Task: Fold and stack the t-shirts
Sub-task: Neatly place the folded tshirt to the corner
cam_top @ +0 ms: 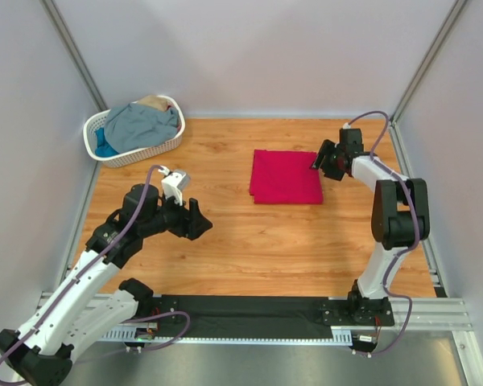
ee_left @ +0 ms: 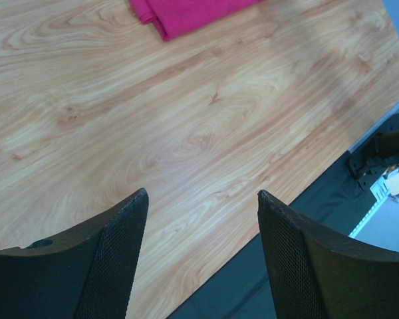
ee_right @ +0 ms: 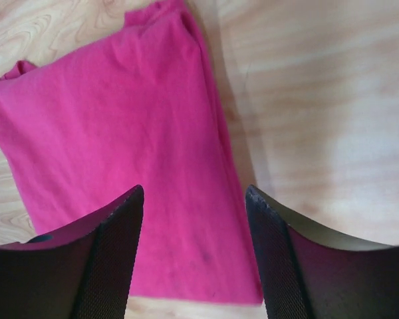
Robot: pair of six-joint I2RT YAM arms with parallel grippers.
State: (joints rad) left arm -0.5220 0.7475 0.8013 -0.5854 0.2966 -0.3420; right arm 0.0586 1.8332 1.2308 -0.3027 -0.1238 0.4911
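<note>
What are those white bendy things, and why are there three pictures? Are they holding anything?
Those are two robot arms, bolted at the near edge of a wooden table. Each ends in a pincer with two black fingers. The big picture looks down from above. The other two come from little cameras on the wrists, so each shows its own fingers at the bottom. A folded pink t-shirt lies flat on the table. A white basket in the far left corner holds more t-shirts, crumpled. The left pincer is open over bare wood. The right pincer is open over the pink t-shirt. Neither holds anything.
</note>
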